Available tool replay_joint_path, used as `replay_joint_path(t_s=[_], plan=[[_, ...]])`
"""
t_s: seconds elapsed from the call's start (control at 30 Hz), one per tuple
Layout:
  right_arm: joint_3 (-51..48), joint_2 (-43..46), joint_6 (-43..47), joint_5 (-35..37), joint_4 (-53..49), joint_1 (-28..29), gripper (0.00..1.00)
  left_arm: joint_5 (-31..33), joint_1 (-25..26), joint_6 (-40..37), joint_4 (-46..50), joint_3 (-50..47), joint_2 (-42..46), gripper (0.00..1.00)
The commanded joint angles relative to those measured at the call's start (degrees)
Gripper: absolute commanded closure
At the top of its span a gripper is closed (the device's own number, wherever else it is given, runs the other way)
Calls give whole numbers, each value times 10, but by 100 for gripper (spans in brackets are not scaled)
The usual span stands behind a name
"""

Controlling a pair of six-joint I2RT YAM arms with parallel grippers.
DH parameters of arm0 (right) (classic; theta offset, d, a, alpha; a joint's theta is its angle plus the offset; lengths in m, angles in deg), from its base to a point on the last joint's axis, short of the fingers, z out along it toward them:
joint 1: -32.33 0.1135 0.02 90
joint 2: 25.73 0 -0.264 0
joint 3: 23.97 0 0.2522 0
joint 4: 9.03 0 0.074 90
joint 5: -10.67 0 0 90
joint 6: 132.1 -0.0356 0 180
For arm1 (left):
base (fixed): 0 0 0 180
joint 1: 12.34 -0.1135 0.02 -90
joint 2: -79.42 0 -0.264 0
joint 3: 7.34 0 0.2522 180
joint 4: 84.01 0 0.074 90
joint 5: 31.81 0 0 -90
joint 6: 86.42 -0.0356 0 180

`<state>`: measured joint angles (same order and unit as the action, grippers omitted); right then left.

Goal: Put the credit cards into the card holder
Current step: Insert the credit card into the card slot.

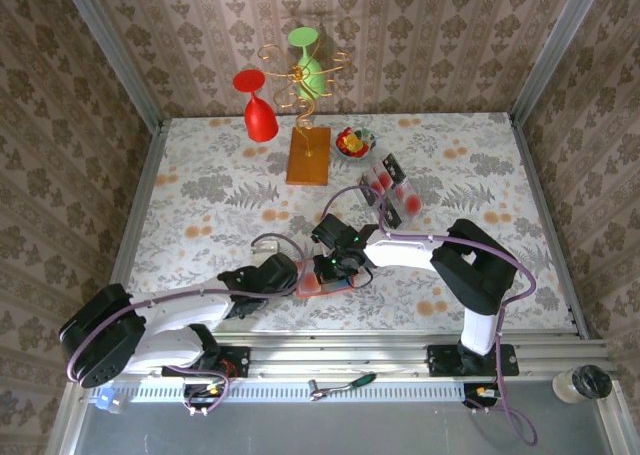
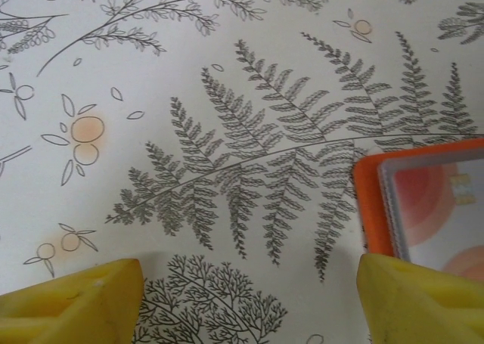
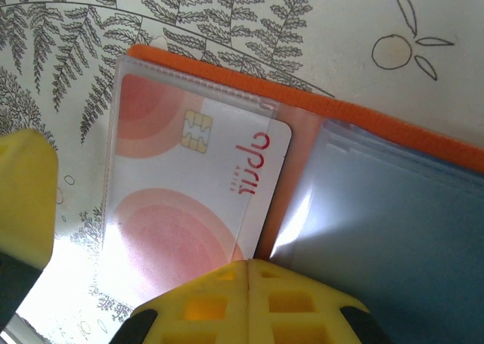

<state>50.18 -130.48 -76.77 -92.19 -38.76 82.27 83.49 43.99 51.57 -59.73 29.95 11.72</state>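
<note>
Top external view: the card holder (image 1: 322, 287) lay open on the flowered table (image 1: 200, 195), near the front edge and between the two arms. The left tool (image 1: 292, 275) sat at its left side and the right tool (image 1: 338, 265) was over it from behind. More credit cards (image 1: 393, 188), pale with red spots, lay in a group well behind the holder on the right. A small bowl (image 1: 353, 142) stood just beyond them. An orange-brown block (image 1: 308, 155) carried a gold wire stand hung with a red glass (image 1: 260, 113) and a green glass (image 1: 307, 63).

In the left wrist view, the left tool (image 2: 249, 306) had its jaws spread wide with only bare cloth between them. Its yellow fingertips (image 2: 68, 306) showed at the bottom corners. The card holder (image 2: 370, 208) lay by the right-hand tip, with a pinkish card (image 2: 431, 208) behind its clear sleeve.

In the right wrist view, the right tool (image 3: 249, 299) was closed, its two yellow tips pressed together. They were at the lower edge of the open card holder (image 3: 302, 106), where the sleeve met the fold. Whether anything thin was pinched between them could not be told. A pinkish-white card (image 3: 174, 185) with a gold chip and red lettering sat inside the clear sleeve on the left half. The grey-blue panel (image 3: 393, 230) formed the right half.
</note>
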Motion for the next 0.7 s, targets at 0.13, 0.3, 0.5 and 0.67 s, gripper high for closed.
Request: replay_joint_path(t_s=[0.13, 0.3, 0.5, 0.67], plan=[[6, 27, 0, -4, -17, -5, 93, 1, 14, 4, -11, 15, -13, 24], [7, 30, 0, -3, -19, -8, 93, 7, 24, 8, -18, 21, -22, 24], [5, 45, 1, -3, -21, -17, 93, 10, 29, 8, -15, 28, -31, 24], [3, 59, 8, 1, -31, -31, 93, 12, 29, 8, -8, 28, -27, 24]])
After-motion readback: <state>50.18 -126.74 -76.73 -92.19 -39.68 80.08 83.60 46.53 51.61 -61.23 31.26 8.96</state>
